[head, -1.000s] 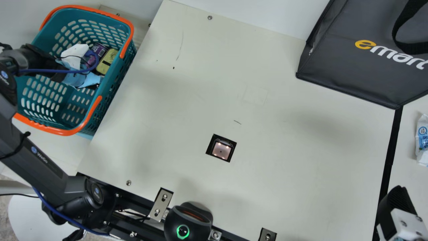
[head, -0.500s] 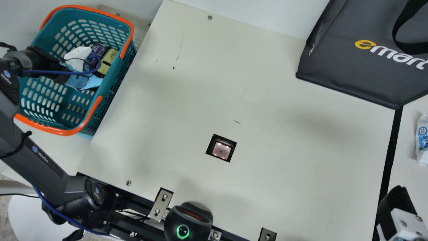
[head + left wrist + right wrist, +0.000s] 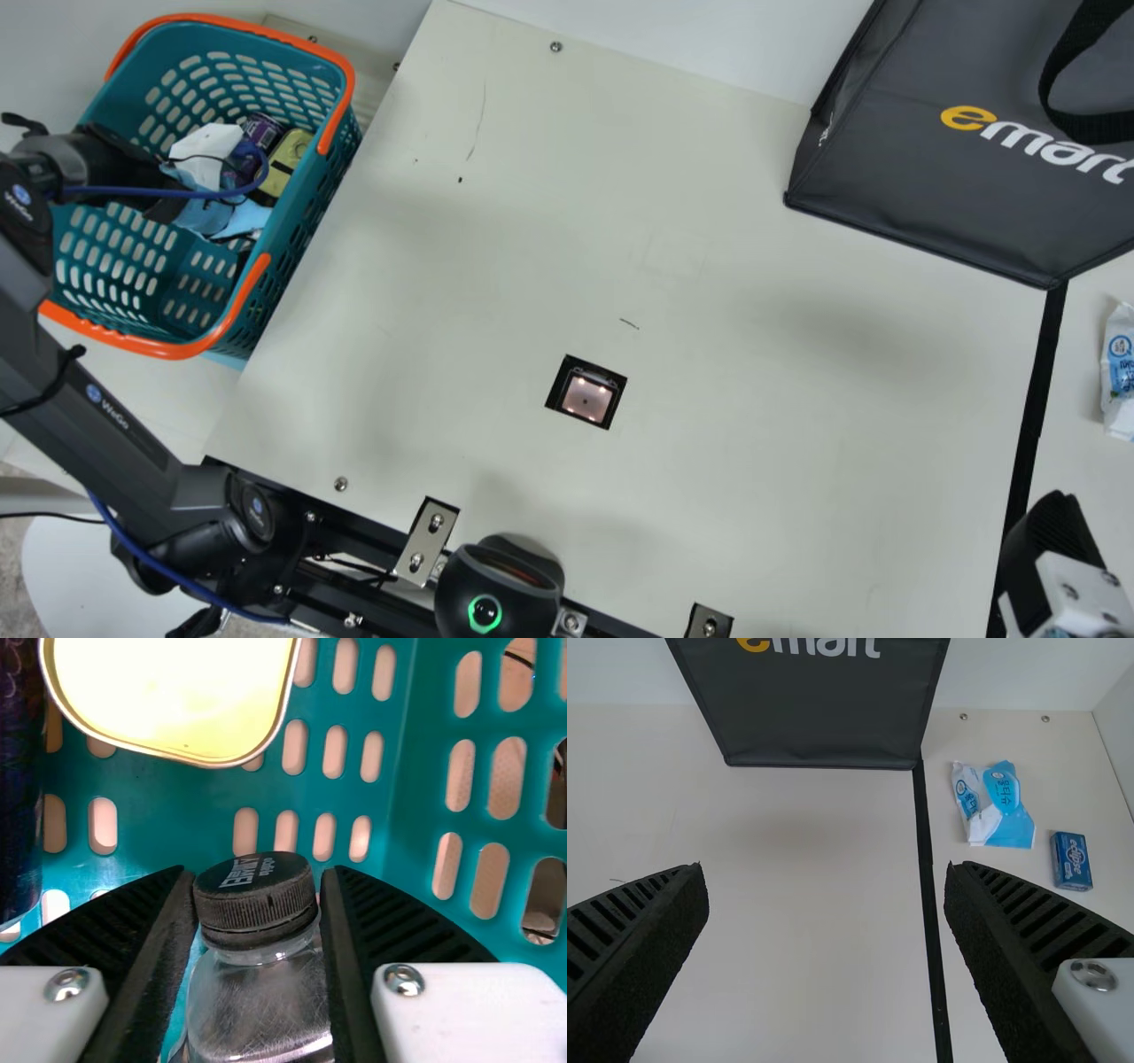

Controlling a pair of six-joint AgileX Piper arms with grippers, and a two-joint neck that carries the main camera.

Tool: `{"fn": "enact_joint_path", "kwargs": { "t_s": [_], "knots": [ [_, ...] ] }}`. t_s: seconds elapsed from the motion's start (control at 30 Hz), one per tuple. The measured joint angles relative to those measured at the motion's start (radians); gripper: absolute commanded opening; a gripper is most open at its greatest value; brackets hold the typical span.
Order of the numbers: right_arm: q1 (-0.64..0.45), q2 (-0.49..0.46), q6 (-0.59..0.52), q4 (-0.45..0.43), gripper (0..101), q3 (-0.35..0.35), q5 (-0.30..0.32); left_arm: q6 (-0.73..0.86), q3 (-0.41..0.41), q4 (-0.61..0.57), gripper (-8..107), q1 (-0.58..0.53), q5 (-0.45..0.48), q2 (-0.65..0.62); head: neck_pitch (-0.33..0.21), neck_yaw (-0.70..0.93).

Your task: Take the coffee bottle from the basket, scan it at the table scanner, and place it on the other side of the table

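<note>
Upper left of the frame, down inside the basket, the left gripper has the coffee bottle, fingers clamped either side of its dark cap! Over at lower right, the right gripper waits, fingers spread wide. And just below centre, the table scanner glows, lights on.

You have the basket beside the left edge of the bench, with the coffee bottle, a can and a tin inside. The scanner sits in your bench's near half; the bag stands far right, a packet and box right.
</note>
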Motion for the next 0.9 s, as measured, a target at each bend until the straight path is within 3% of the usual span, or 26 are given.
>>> {"fn": "enact_joint_path", "kwargs": {
  "t_s": [0.2, 0.43, 0.9],
  "knots": [
    [0.000, 0.000, 0.000, 0.000, 95, 0.000, 0.000, -0.002, 0.006, 0.014, 34, -0.004, -0.028, 0.006, 0.000, 0.000],
    [0.000, 0.000, 0.000, 0.000, 95, 0.000, 0.000, -0.023, 0.013, 0.040, -8, -0.015, -0.057, 0.008, 0.000, 0.000],
    [0.000, 0.000, 0.000, 0.000, 95, 0.000, 0.000, -0.036, 0.017, 0.032, -8, -0.015, -0.050, -0.057, -0.002, 0.000]
  ]
}}
